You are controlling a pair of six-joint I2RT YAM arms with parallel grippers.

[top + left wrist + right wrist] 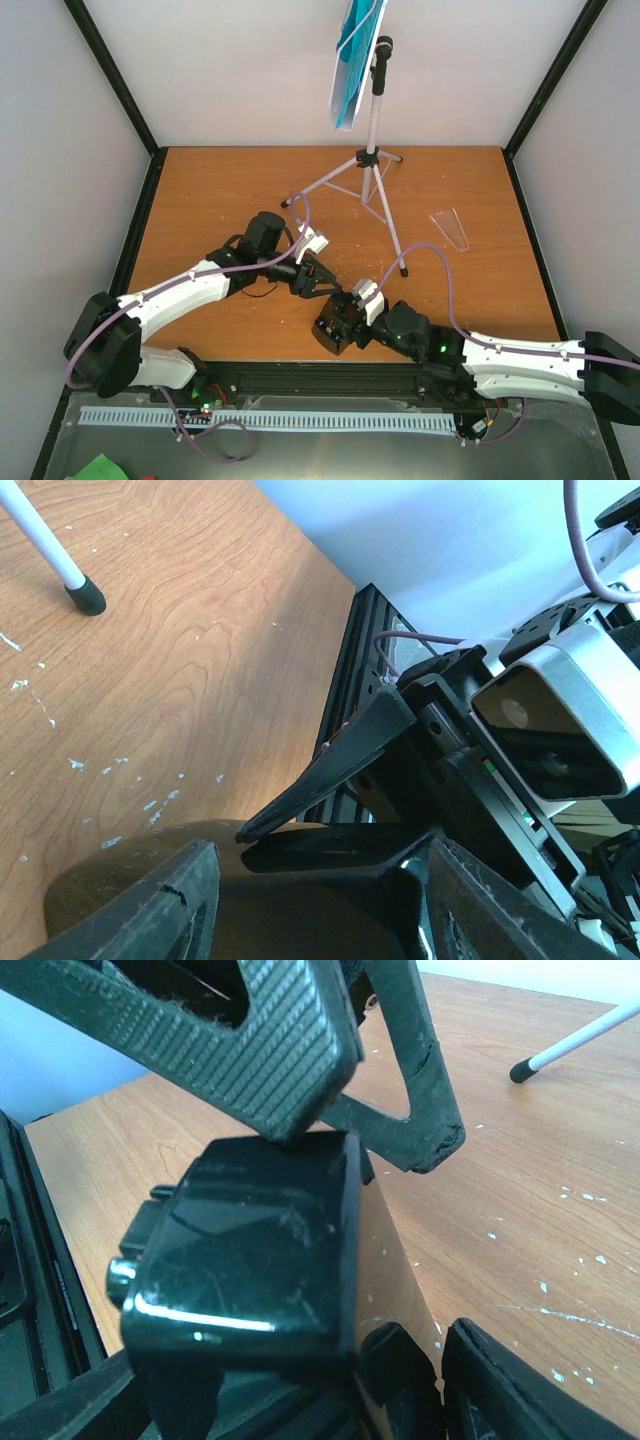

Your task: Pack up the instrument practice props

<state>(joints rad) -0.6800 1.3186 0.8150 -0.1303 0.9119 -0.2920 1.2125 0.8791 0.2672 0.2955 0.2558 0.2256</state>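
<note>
The small black metronome [328, 340] stands near the table's front edge, glossy in the right wrist view [260, 1250]. My right gripper [345, 322] [300, 1380] is opening around its wide lower part. My left gripper [318, 291] [320, 865] reaches in from the left and is closing over its narrow top; the metronome [300, 900] is between the fingers. A ribbed left pad [290, 1050] rests on that top end. The grey music stand [375, 150] stands at the back on its tripod, with cyan sheet-music pages [352, 60] on its tray.
A clear plastic piece [450, 228] lies on the wood at the right. One tripod foot [403, 271] [85, 595] [520, 1070] reaches toward both grippers. A black rail [330, 375] runs along the front edge. White walls with black corner posts close the sides and back.
</note>
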